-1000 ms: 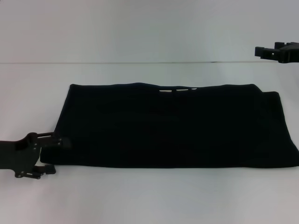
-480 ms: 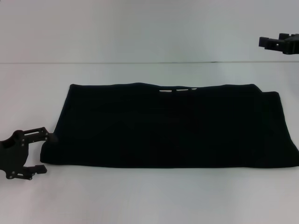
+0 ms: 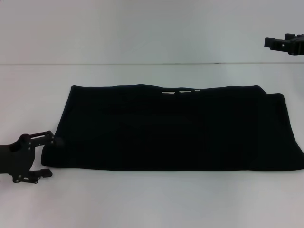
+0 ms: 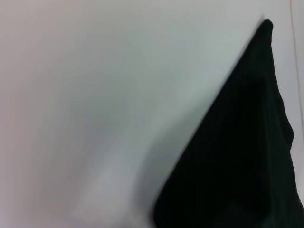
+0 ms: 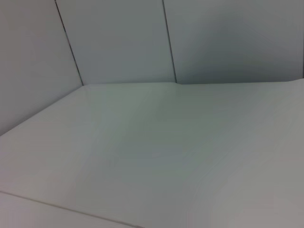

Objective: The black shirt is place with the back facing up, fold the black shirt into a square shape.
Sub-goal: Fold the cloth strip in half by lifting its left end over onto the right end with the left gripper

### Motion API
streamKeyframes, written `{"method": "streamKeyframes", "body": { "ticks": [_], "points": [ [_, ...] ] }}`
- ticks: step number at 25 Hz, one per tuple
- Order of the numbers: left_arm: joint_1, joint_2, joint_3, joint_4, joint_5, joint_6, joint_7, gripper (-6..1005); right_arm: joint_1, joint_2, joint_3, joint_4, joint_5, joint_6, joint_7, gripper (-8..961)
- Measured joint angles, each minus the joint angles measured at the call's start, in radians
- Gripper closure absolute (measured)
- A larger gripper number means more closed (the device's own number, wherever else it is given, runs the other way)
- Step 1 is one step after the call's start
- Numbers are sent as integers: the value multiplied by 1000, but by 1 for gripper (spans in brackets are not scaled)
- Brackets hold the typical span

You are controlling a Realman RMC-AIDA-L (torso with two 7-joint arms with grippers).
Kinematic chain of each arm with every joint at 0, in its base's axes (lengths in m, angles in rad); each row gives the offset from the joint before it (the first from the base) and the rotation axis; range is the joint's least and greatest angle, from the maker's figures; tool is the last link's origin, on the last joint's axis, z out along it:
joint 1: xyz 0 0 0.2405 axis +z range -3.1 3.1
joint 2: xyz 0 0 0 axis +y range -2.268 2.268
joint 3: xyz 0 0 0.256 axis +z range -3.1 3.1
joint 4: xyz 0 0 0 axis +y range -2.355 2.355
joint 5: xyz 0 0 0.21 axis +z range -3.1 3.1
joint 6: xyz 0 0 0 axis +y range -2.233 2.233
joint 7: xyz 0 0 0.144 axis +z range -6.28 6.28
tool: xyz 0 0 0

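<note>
The black shirt [image 3: 175, 128] lies flat on the white table as a wide folded band, with small white gaps at its far edge. My left gripper [image 3: 51, 156] is low at the shirt's near left corner, open. Its upper finger reaches the shirt's left edge and its lower finger rests on the table just off the corner. Nothing is held between them. In the left wrist view a corner of the black shirt [image 4: 247, 156] fills the right side over bare table. My right gripper [image 3: 284, 43] hangs high at the far right, off the shirt.
The white table [image 3: 152, 199] runs all round the shirt, with a pale wall behind it. The shirt's right end reaches the picture's right edge. The right wrist view holds only the table top [image 5: 152, 156] and wall panels.
My left gripper has drawn back leftward, then moved slightly in again toward the shirt's left edge. The right gripper has shifted farther right and slightly up. The shirt has not moved.
</note>
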Motion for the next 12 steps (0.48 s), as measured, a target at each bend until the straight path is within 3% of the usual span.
{"method": "streamKeyframes", "body": {
  "ticks": [12],
  "points": [
    [1, -3, 3, -2, -7, -44, 11, 50, 0, 0, 0, 0, 0, 9, 0, 174]
  ]
}}
